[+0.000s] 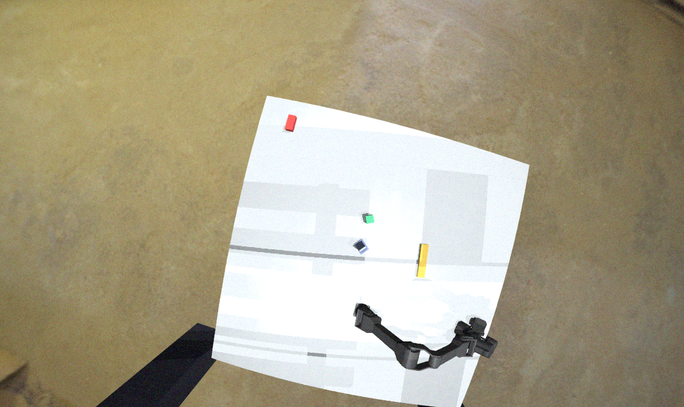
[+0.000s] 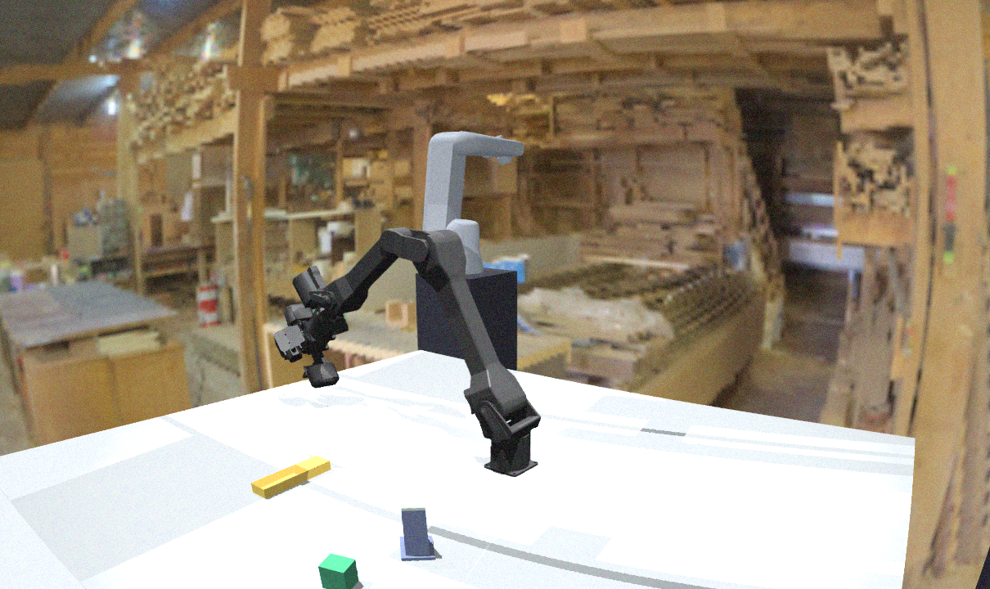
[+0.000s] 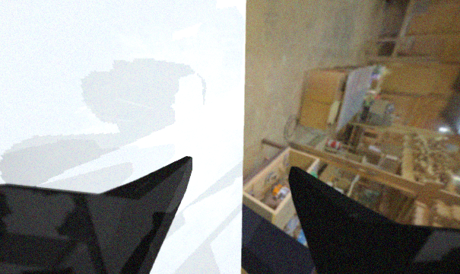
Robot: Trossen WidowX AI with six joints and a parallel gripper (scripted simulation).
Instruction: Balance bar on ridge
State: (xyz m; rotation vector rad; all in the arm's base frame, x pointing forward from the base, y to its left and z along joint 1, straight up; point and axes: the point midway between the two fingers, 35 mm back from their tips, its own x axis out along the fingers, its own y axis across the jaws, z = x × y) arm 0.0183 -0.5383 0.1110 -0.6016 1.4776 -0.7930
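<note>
The yellow bar [image 1: 422, 260] [image 2: 290, 476] lies flat on the white table [image 1: 334, 151] [image 2: 704, 497] [image 3: 100, 38]. The ridge [image 1: 362, 249] [image 2: 414, 532], a small grey-blue upright piece on a flat foot, stands apart from the bar, nearer the table's middle. My gripper [image 1: 478, 331] [image 2: 312, 358] [image 3: 240, 167] is open and empty. It hangs well above the table's edge, far from both the bar and the ridge. In the wrist view the table edge runs between the two fingers; neither the bar nor the ridge shows there.
A green cube [image 1: 368, 218] [image 2: 337, 571] sits close to the ridge. A red block [image 1: 290, 122] lies at a far corner. The arm's base [image 1: 362, 314] [image 2: 509, 454] stands on the table. The floor lies beyond the table's edges.
</note>
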